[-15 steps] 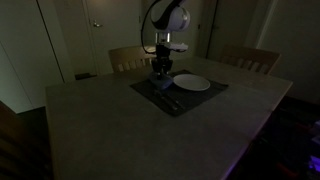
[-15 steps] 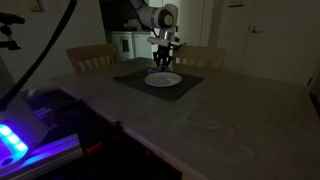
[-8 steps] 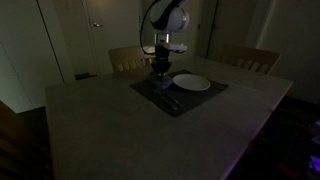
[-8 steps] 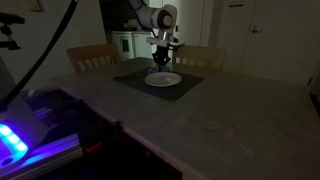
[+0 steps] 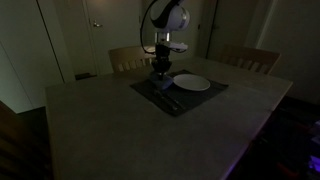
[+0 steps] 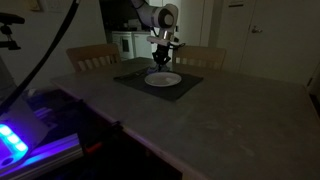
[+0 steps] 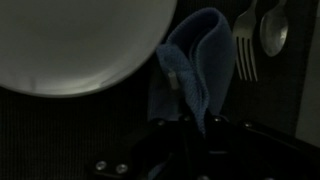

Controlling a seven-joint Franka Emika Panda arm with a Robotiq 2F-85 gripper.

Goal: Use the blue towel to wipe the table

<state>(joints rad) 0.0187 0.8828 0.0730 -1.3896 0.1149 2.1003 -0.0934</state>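
1. We see the gripper (image 5: 160,76) low over the dark placemat (image 5: 186,103), which lies on the table (image 5: 120,135) by the far edge, in front of two wooden chairs (image 5: 128,58).
2. The arm (image 6: 160,20) hangs upright above it, with the gripper pointing straight down at the placemat.
3. A white plate (image 5: 191,83) sits on the placemat just beside the gripper, on the side towards the table corner with the second chair (image 5: 250,60).
4. In the wrist view, the blue towel (image 7: 195,60) is bunched into an upright fold on the placemat, directly ahead of the gripper's dark body.
5. The towel lies between the plate's rim (image 7: 80,40) on one side and a fork (image 7: 246,50) and spoon (image 7: 273,30) on the other. It sits close to the plate rim and just beside the fork.
6. The lower end of the fold runs into the shadow where the fingers are. They stand nearly closed, and seem to have hold of the towel.
7. In both exterior views the towel is a small bluish patch under the gripper.
8. The near half of the table shows a pale, bare surface.
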